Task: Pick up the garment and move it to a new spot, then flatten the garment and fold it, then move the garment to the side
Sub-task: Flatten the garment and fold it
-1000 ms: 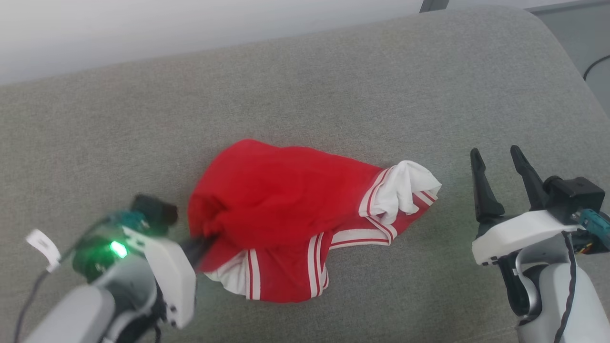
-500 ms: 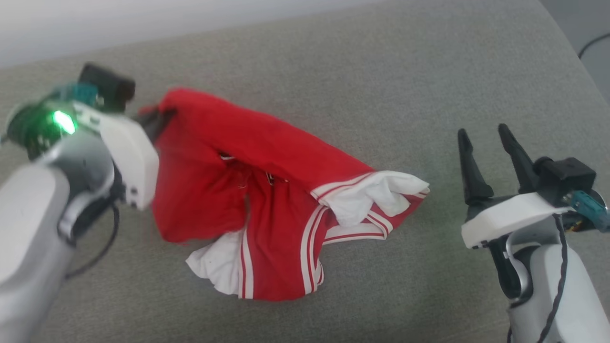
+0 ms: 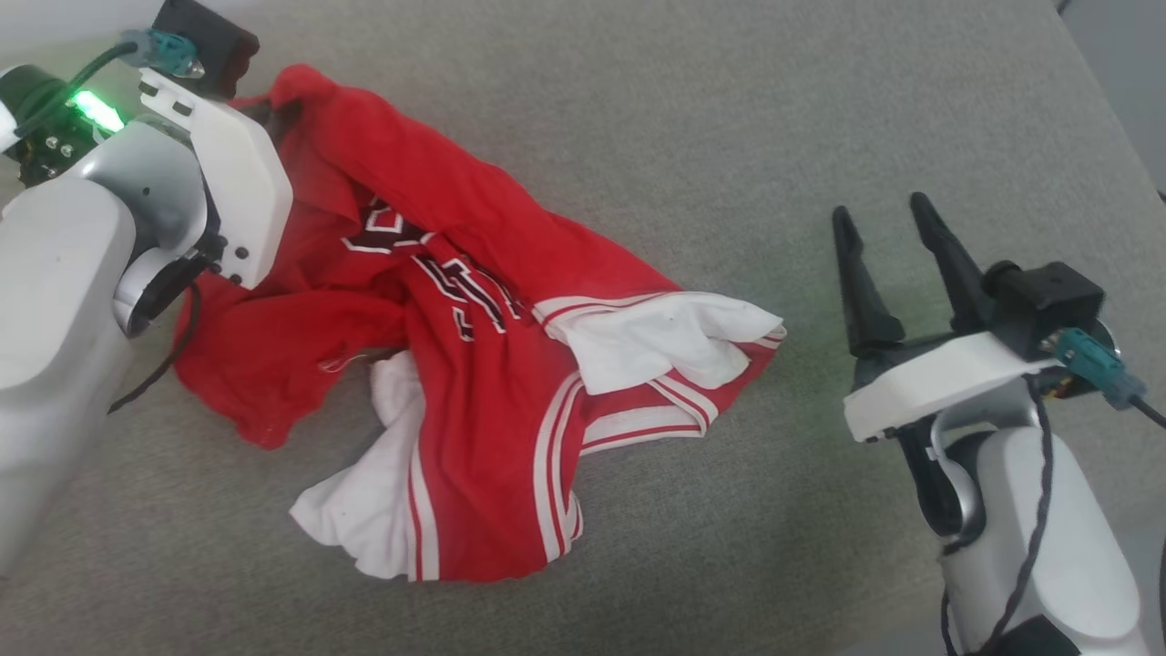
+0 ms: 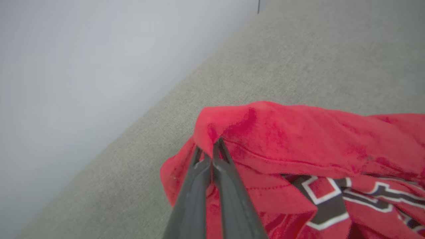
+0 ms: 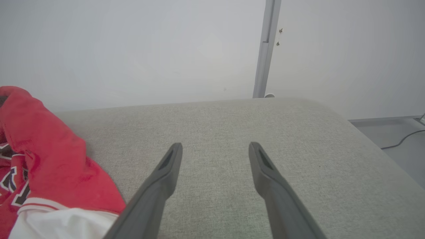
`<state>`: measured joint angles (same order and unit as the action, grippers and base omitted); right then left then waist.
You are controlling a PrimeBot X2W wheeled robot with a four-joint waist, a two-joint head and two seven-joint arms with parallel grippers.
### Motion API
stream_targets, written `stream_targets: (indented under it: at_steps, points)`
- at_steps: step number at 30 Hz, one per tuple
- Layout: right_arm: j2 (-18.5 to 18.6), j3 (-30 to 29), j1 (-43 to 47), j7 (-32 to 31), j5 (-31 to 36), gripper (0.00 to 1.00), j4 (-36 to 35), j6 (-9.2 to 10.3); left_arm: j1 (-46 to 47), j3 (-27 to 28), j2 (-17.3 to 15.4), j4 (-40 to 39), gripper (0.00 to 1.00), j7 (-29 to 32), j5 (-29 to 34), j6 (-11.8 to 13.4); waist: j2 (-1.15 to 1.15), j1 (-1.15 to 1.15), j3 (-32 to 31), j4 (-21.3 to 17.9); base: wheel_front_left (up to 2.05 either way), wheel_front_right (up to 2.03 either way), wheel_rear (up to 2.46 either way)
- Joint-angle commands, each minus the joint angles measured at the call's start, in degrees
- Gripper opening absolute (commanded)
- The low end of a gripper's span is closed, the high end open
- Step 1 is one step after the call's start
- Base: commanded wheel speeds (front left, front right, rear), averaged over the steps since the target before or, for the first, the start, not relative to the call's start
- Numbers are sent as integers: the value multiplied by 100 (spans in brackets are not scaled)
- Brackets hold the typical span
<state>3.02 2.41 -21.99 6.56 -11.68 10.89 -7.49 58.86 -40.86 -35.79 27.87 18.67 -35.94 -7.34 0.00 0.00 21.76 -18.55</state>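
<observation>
Pinching an edge of the red jersey (image 3: pixel 474 392) in the left gripper (image 4: pixel 212 147); holding the right gripper (image 3: pixel 879 214) spread and empty near the white sleeve (image 3: pixel 656 342).

Bare cushion (image 3: pixel 729 109) round R hand (image 3: pixel 876 207), garment (image 3: pixel 474 383) to L

Bright, even, diffuse light — shadows soft and faint; left wrist view grainy, slightly blurred.

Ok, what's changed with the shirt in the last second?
The left gripper, shut on the red thin-fabric jersey shirt with white sleeves, pulled its edge away to the far left, spreading it so the dark lettering shows. The right gripper stayed open, apart from it.
</observation>
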Motion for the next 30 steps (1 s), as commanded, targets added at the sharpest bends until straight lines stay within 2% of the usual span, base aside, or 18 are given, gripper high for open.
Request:
stream_targets:
  at_steps: [1, 2, 4, 6, 7, 12, 20, 26, 30]
  points:
    - [-18, 61, -96, 53, -45, 100, 20, -2, 145, -143, -18, 166, 0, -68, -85, -11, 0, 0, 132, -104, 0, 0, 0]
    - [-18, 77, -119, 75, -63, 100, 47, -1, 186, -272, -11, 290, 0, -70, -177, -11, 0, 0, 164, -124, 0, 0, 0]
    - [-16, 126, -168, 118, -94, 100, 114, -1, 259, -543, -9, 511, 10, -75, -284, -12, 0, 0, 216, -159, 0, 0, 0]
    - [-17, 167, -202, 155, -110, 100, 169, -1, 337, -787, -6, 676, 47, -72, -465, -12, 0, 0, 233, -172, 0, 0, 0]
    - [-18, 176, -206, 171, -114, 100, 190, -1, 383, -888, -13, 745, 100, -75, -563, -12, 0, 0, 229, -166, 0, 0, 0]
    - [-16, 137, -182, 225, -27, 100, 342, -1, 463, -1320, -9, 835, 100, -217, -956, -13, 0, 0, 28, -8, 0, 0, 0]
    - [-17, -98, 15, 156, 201, 100, 406, -2, 263, -1742, -122, 582, 100, -349, -1408, -13, 0, 0, -544, 503, 0, 0, 0]
    - [32, -282, 195, 48, 300, 100, 346, -1, -120, -1858, -210, 191, 100, -233, -1678, -2, 0, 0, -951, 913, 0, 0, 0]
    - [66, -372, 280, 2, 325, 100, 295, -1, -384, -1882, -228, -118, 100, -144, -1846, 107, 0, 0, -1103, 1100, 0, 0, 0]
